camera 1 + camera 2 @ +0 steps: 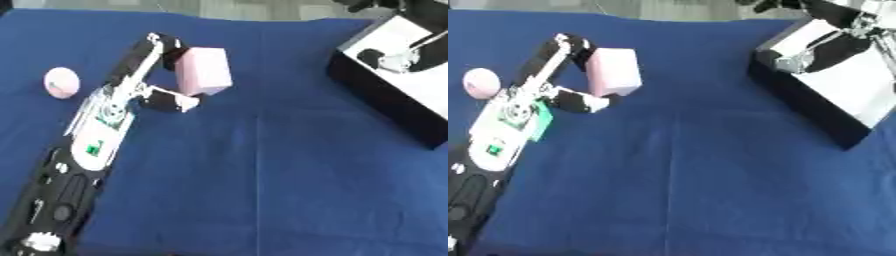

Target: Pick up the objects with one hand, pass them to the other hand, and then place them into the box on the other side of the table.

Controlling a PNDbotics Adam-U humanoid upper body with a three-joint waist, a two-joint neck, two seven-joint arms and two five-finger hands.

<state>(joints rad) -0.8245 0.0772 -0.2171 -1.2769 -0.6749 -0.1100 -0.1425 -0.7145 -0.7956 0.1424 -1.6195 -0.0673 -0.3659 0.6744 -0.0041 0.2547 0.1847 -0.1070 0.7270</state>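
The pink block [203,71] is held at approx 10 o'clock of the table, pinched betw. the fingers [164,46] and thumb of the left hand [157,75], apparently lifted off the blue cloth [262,165], though contact underneath can't be confirmed. A pink ball [61,82] is left on the cloth at 9 o'clock of the block, well apart. The box [385,100] is seen at 2 o'clock. The right hand [815,55] is shown over the box w/ fingers open, nothing held. Risk, as judged: only the block's side faces are gripped, so it could be twisted out or dropped during the pass, esp. if the right hand is closed late or the left is opened early
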